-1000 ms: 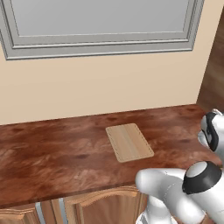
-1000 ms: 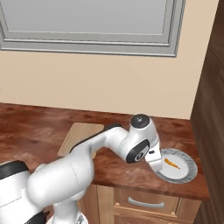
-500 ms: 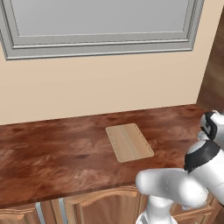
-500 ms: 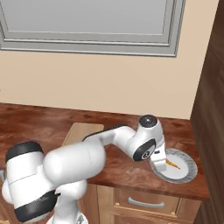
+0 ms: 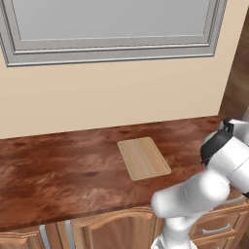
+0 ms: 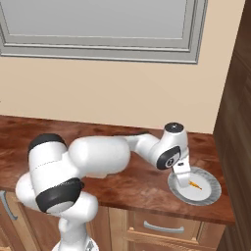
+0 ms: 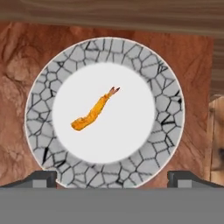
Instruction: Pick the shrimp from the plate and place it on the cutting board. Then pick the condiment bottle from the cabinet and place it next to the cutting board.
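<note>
Hand view: gripper (image 7: 112, 177) spread wide above shrimp (image 7: 94, 113) on plate (image 7: 168, 98); left base view: cutting board (image 5: 144, 157).

An orange shrimp (image 7: 94, 112), darker red-brown at its tail tip, lies on a plate (image 7: 168, 109) with a plain white centre and a pale grey rim crazed with dark crack-like lines, a mosaic pattern. The worktop (image 5: 63, 170) beneath is glossy reddish-brown, mottled with lighter swirls. A light tan cutting board (image 5: 144, 158) carries a thin darker groove near its edges. The wall (image 5: 112, 92) is cream-beige, the window frame (image 5: 112, 48) grey. Cabinet fronts (image 6: 162, 230) below are medium-brown wood with silver handles. The arm (image 6: 98, 157) is white with black joints; the gripper's (image 7: 111, 178) finger tips are dark grey.
</note>
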Robot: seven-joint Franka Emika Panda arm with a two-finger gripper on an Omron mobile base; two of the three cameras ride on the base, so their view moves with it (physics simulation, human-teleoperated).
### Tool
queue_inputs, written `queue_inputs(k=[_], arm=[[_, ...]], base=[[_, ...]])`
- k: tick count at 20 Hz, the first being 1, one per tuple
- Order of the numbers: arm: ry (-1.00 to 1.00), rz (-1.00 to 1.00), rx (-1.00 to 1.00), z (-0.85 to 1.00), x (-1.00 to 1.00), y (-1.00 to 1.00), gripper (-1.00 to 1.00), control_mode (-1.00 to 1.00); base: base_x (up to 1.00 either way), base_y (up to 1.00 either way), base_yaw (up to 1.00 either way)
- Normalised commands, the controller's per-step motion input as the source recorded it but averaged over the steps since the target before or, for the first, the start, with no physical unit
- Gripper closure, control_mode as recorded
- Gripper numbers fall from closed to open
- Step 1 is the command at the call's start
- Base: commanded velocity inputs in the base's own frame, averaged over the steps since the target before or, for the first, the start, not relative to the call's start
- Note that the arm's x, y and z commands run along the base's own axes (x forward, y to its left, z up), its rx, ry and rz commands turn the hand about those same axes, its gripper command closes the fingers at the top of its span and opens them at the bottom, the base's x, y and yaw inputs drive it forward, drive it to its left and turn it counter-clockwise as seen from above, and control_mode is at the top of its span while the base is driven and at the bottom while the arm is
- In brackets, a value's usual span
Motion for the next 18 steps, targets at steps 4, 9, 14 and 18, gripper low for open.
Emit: queue_inputs(k=[4, 9, 14, 18], arm=[[0.01, 0.00, 0.01, -0.13, 0.01, -0.21, -1.00, -1.00], [0.00, 0.00, 0.00, -0.18, 0.00, -0.20, -1.00, -1.00], [0.00, 0.00, 0.00, -0.22, 0.00, -0.08, -1.00, -1.00], [0.00, 0.00, 0.01, -0.16, 0.00, -0.01, -1.00, -1.00]], base=[[0.00, 0.00, 0.00], [0.00, 0.00, 0.00], [0.00, 0.00, 0.00], [0.00, 0.00, 0.00]])
